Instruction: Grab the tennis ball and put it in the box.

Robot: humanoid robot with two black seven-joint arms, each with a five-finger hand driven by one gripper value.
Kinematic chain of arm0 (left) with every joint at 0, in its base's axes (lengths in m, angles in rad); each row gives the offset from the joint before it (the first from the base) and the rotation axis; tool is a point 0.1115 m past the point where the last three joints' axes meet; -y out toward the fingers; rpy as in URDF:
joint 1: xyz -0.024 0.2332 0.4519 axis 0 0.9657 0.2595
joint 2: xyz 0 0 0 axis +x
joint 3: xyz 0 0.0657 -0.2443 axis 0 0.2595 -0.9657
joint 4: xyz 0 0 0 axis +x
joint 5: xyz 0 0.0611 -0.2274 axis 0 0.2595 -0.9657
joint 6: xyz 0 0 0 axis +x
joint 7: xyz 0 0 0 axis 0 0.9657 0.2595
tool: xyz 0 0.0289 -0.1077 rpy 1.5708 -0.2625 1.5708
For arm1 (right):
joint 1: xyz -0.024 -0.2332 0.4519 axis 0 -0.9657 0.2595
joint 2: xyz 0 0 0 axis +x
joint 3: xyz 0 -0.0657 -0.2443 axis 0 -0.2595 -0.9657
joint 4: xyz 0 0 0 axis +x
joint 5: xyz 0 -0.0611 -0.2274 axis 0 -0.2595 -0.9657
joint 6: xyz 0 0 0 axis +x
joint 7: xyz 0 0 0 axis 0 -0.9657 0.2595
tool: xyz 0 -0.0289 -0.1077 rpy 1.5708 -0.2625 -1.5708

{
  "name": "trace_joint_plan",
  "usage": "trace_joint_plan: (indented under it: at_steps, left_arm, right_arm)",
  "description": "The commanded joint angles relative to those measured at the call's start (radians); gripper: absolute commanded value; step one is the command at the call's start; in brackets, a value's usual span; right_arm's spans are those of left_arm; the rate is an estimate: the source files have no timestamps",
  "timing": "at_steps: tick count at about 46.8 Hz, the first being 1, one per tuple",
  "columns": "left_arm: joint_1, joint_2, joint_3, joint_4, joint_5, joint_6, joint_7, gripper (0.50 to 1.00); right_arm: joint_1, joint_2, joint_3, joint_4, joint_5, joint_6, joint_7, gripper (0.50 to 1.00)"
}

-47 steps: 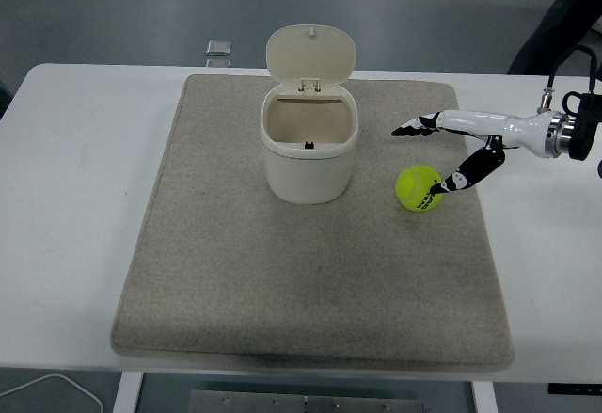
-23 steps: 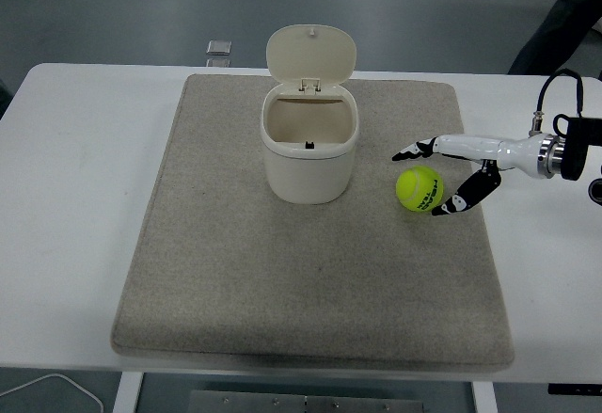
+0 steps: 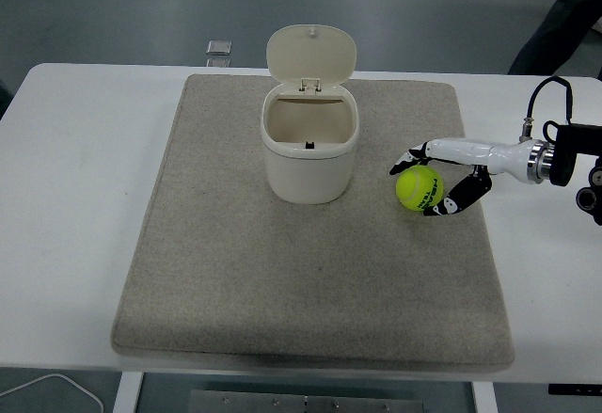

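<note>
A yellow-green tennis ball [image 3: 419, 190] lies on the grey mat [image 3: 310, 281], to the right of the box. The box [image 3: 309, 164] is a cream bin standing at the mat's back middle, its flip lid [image 3: 311, 53] standing open. My right hand [image 3: 419, 187] reaches in from the right edge. Its fingers [image 3: 406, 159] curl over the ball's top left and the thumb [image 3: 453, 205] presses its lower right. The ball still rests on the mat. The left arm is out of view.
The white table [image 3: 75, 197] extends around the mat. A small clear object [image 3: 218, 48] lies at the table's back edge. A person's dark sleeve [image 3: 564, 27] shows at the top right. A white cable [image 3: 47, 387] lies at the bottom left.
My right hand has come down and left around the ball, and its fingers and thumb have closed from spread apart onto the ball's sides. The ball has stayed in place.
</note>
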Motion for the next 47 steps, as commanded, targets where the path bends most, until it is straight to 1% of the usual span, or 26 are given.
trace_joint_plan:
  at_steps: [1,7,12,25,35,42,44,47]
  left_arm:
    - [0.0,0.0,0.0,0.0,-0.001,0.0,0.0,0.992]
    - [0.0,0.0,0.0,0.0,0.001,0.0,0.0,0.992]
    - [0.0,0.0,0.0,0.0,-0.001,0.0,0.0,0.992]
    - [0.0,0.0,0.0,0.0,-0.001,0.0,0.0,0.992]
    - [0.0,0.0,0.0,0.0,-0.001,0.0,0.0,0.992]
    - [0.0,0.0,0.0,0.0,-0.001,0.0,0.0,0.992]
    - [0.0,0.0,0.0,0.0,-0.001,0.0,0.0,0.992]
    - [0.0,0.0,0.0,0.0,0.001,0.0,0.0,0.99]
  right_arm:
    - [0.0,0.0,-0.006,-0.001,-0.001,-0.01,0.0,0.629]
    - [0.002,-0.002,-0.009,-0.002,-0.002,-0.014,0.0,0.55]
    - [0.003,-0.002,-0.009,-0.002,-0.002,-0.014,0.0,0.517]
    - [0.014,-0.005,-0.007,-0.001,0.001,-0.014,0.0,0.515]
    - [0.078,-0.037,0.002,0.025,0.022,0.0,0.002,0.515]
    - [0.121,-0.066,0.007,0.064,0.052,0.032,0.006,0.523]
    - [0.136,-0.075,0.008,0.08,0.071,0.039,0.011,0.525]
    - [0.163,-0.089,0.008,0.11,0.096,0.046,0.031,0.527]
